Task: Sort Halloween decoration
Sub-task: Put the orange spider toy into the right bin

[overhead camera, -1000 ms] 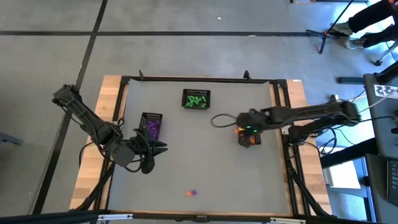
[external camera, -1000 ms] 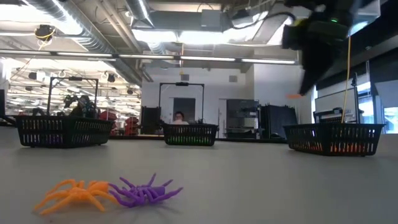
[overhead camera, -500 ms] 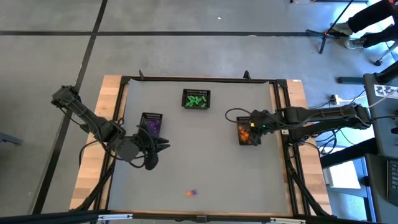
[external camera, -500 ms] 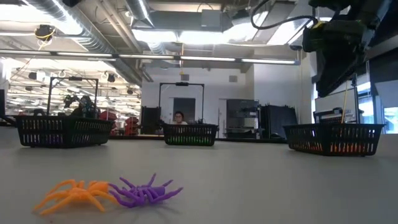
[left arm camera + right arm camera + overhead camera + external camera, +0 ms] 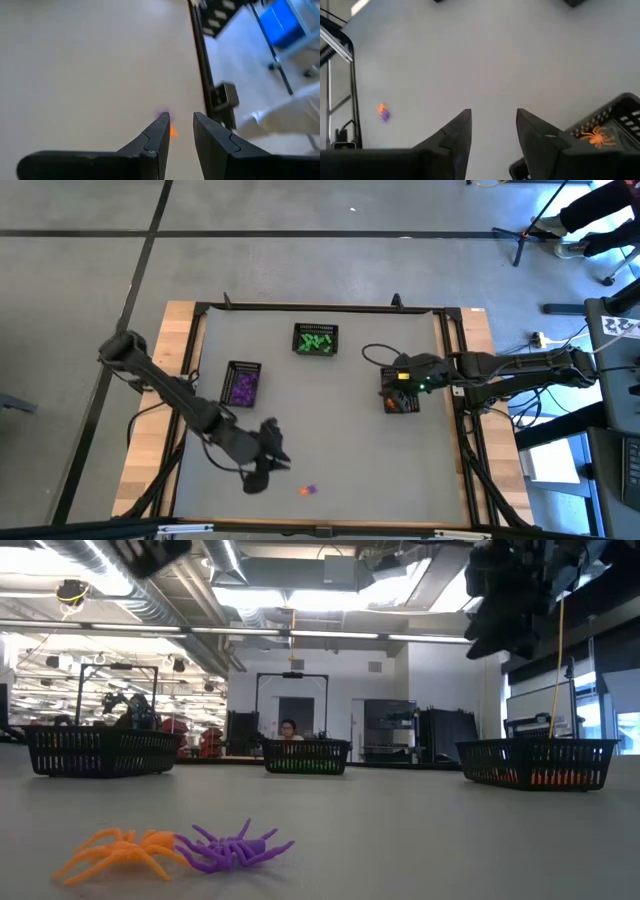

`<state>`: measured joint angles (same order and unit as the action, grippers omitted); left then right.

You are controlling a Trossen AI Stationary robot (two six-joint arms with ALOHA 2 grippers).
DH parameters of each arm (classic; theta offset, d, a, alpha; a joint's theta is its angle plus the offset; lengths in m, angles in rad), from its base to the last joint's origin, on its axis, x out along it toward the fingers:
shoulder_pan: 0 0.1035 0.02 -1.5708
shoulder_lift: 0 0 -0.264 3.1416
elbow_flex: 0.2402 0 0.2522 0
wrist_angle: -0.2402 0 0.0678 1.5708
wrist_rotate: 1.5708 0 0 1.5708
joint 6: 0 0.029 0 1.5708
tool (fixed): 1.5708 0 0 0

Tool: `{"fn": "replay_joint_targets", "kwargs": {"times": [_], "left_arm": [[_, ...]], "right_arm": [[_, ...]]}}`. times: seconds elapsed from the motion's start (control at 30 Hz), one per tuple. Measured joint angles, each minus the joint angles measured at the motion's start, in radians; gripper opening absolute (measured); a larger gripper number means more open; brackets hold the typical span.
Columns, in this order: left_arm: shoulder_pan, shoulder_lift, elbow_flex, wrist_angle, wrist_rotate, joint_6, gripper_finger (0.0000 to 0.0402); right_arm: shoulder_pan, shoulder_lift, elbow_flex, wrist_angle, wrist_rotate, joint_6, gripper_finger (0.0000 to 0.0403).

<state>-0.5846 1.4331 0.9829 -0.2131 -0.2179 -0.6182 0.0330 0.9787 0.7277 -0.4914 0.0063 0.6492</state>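
left gripper [image 5: 277, 461] swung toward spiders [image 5: 307, 490]; right gripper [image 5: 388, 372] stays over basket [image 5: 402, 404].

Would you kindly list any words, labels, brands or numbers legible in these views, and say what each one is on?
No text can be read in any view.
A white sheet with black markings lies at the right edge of the high view; its marks are too small to read.
The baskets, the spider trinkets and both arms bear no readable label.
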Motion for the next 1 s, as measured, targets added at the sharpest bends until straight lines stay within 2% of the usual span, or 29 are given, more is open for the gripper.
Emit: {"fn": "replay_joint_targets", "kwargs": {"times": [0.17,0.37,0.8,1.0], "left_arm": [[-0.016,0.162,0.000,0.158,0.119,0.001,0.0080],[-0.044,0.310,0.000,0.283,0.158,0.028,0.0080],[-0.019,0.405,0.000,0.236,0.123,0.066,0.0080],[-0.002,0.409,0.090,0.140,0.128,0.251,0.0080]], "right_arm": [[0.000,0.000,0.000,0.033,-0.008,0.001,0.0146],[0.000,0.000,0.000,0.033,-0.018,-0.002,0.0145],[0.000,0.000,0.000,0.031,-0.033,-0.033,0.0145],[0.000,0.000,0.000,0.023,-0.043,-0.033,0.0145]]}}
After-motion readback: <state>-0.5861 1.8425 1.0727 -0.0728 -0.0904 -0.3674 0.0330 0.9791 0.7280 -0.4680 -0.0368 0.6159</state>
